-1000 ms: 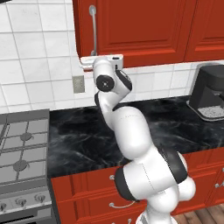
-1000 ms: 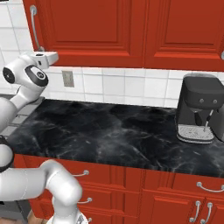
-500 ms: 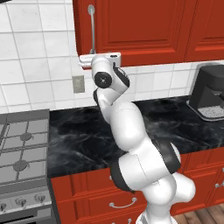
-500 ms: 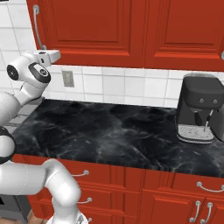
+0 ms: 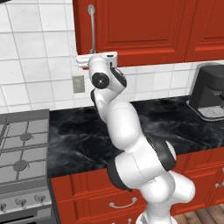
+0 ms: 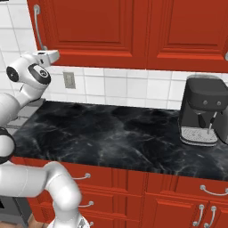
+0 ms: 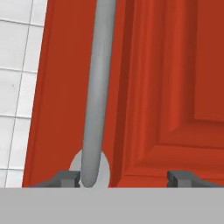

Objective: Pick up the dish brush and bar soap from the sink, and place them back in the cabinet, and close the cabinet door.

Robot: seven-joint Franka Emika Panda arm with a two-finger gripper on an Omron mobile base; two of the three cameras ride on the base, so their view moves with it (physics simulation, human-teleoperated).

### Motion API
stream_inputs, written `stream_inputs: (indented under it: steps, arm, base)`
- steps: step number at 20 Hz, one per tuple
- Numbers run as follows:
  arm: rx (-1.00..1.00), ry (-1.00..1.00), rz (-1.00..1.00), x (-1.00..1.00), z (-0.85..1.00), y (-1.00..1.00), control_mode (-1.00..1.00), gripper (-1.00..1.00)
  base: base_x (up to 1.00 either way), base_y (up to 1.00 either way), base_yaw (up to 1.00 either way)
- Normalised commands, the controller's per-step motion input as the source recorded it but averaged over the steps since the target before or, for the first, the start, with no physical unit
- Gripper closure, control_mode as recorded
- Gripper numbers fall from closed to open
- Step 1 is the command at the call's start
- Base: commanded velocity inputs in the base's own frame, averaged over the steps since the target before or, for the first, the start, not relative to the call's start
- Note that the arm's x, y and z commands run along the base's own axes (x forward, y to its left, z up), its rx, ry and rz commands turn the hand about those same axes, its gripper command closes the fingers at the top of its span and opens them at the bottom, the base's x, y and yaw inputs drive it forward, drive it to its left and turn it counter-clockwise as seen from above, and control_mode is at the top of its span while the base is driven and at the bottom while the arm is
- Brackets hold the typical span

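Glossy red cabinet door (image 5: 131, 26), raised-panel, shut flush on the wall cabinet (image 6: 133, 53) above white tiles; long silver bar handle (image 7: 98, 87) standing vertical along the door's left edge.

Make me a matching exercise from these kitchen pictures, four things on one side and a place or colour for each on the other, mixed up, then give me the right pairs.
Things:
1. cabinet door handle
2. coffee machine
3. stove
4. wall outlet

Places or colours:
A. dark, standing on the counter at its right end
B. on the white tiles between counter and cabinets
C. silver vertical bar between the fingers of the hand, close to one of them
D. grey, left of the black counter

Pairs: 1-C, 2-A, 3-D, 4-B
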Motion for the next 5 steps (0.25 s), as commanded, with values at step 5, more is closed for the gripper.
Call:
stream_inputs:
  steps: [5]
  arm:
    - [0.0,0.0,0.0,0.14,0.0,0.0,-1.0,-1.0]
  base:
    - [0.0,0.0,0.0]
